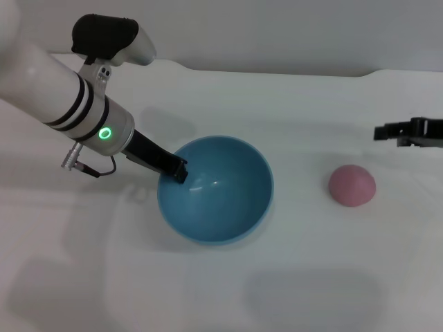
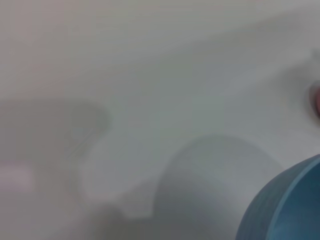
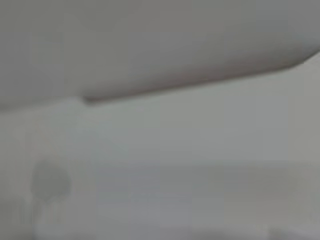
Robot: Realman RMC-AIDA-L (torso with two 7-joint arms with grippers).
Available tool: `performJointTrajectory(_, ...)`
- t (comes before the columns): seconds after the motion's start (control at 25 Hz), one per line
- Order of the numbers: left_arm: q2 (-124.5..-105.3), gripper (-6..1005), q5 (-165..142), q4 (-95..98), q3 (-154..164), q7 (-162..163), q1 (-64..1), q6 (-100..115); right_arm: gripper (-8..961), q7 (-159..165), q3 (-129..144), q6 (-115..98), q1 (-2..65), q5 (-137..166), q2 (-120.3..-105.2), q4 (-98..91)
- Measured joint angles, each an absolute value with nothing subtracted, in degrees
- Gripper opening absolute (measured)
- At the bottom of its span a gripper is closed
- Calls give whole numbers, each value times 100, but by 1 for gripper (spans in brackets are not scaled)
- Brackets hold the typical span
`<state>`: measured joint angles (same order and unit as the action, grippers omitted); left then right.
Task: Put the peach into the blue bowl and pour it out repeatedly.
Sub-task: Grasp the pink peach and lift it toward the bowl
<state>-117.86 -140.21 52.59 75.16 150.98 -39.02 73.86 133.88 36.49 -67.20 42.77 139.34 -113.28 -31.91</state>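
Observation:
The blue bowl (image 1: 216, 190) sits in the middle of the white table, empty, its glossy inside showing. My left gripper (image 1: 176, 169) reaches in from the left, and its black fingers are closed on the bowl's left rim. The bowl's outer wall also shows in the left wrist view (image 2: 287, 205). The pink peach (image 1: 351, 185) lies on the table to the right of the bowl, well apart from it. A sliver of the peach (image 2: 316, 100) shows in the left wrist view. My right gripper (image 1: 387, 131) hovers at the right edge, behind and to the right of the peach.
The white table (image 1: 221, 290) stretches around the bowl and peach. Its back edge meets a pale wall (image 1: 277, 34). The right wrist view shows only table surface and a raised edge (image 3: 190, 80).

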Motion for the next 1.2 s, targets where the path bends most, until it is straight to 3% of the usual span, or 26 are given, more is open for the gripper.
performJointTrajectory(0.4, -11786, -1, -14017, 5283, 7541, 15112, -3948, 7388, 653, 14102, 4794, -7080, 4858, 15081, -11413, -3215)
performJointTrajectory(0.76, -11802, -1, -14018, 5364, 7565, 15254, -3981, 7377, 653, 14138, 5337, -6544, 4933, 15112, -11765, -3166)
performJointTrajectory(1.2, -11804, -2, -14019, 5441, 7640, 15291, -3982, 7356, 652, 14141, 5715, -5980, 4942, 15157, -11829, -2989)
